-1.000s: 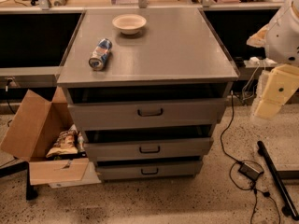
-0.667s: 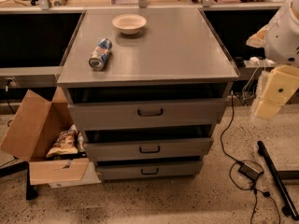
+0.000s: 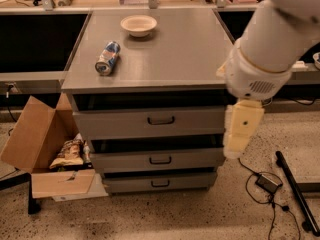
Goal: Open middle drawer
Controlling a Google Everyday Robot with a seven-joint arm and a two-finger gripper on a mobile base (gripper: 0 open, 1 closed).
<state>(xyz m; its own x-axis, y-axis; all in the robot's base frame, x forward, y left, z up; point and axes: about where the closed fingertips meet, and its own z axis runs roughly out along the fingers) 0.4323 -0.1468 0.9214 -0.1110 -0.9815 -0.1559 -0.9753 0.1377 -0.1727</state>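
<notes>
Now | claw (image 3: 236, 146) by right end of middle drawer (image 3: 120, 162), handle (image 3: 160, 160) to its left | claw state: open

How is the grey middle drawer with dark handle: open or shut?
Partly open: dark inside shows above middle drawer front; cream gripper hangs at its right.

The claw (image 3: 242, 130) hangs at the right front corner of the desk (image 3: 165, 76), hiding the right ends of the top drawer (image 3: 125, 124) and the middle drawer (image 3: 125, 161). The arm (image 3: 272, 44) above it is blurred and cut off by the top and right edges (only its lower stretch shows). The label on the can (image 3: 108, 58) is too small to read.
</notes>
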